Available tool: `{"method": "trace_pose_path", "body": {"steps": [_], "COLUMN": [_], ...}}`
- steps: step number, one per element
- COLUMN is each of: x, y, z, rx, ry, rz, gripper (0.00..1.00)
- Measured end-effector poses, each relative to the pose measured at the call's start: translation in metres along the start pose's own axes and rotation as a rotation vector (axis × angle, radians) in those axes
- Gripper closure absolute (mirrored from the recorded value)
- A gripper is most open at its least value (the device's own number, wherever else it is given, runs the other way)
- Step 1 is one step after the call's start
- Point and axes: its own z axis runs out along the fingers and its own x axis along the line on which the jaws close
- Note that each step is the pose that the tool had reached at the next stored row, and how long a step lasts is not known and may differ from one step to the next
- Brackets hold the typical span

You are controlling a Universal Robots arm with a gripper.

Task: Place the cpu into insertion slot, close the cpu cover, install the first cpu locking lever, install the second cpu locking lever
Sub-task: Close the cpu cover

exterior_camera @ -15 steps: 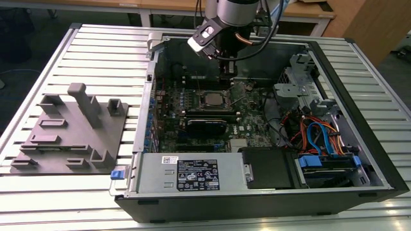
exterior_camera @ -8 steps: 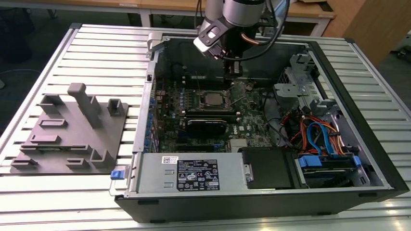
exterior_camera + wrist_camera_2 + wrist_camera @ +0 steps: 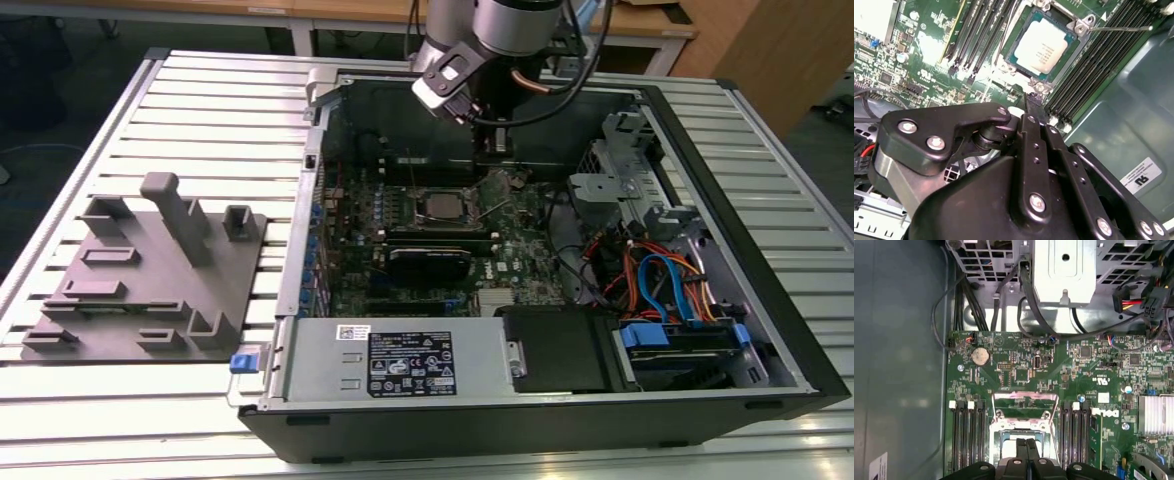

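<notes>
Slatted metal counter (image 3: 200, 90) carries an open computer case (image 3: 534, 425), with a grey fixture (image 3: 147, 270) beside it on the exterior view's left. Inside, the cpu (image 3: 1046, 47) lies in the insertion slot (image 3: 1080, 27) of the green motherboard (image 3: 1004, 365). The cpu cover (image 3: 1025, 399) seems tilted up. The hand (image 3: 1033, 102), fingers pressed together around nothing, hovers just beside the slot.

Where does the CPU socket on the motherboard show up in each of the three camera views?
Exterior view: the insertion slot sits in the middle of the green motherboard.
Second wrist view: just beyond the gripper tip, with the cpu seated inside.
First wrist view: partly behind the gripper's tip.
Shared landmark: long black memory slots flanking it on both sides.
</notes>
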Motion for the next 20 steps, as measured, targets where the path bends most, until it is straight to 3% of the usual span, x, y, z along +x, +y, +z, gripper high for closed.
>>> {"method": "trace_pose_path", "body": {"steps": [10,20], "x": [0.0000,-0.0001], "y": [0.0160,0.0186], "z": [0.0004,0.0038], "rx": [0.0000,0.0000], "ry": [0.0000,0.0000], "rz": [0.000,0.000], "gripper": [0.90,0.90]}}
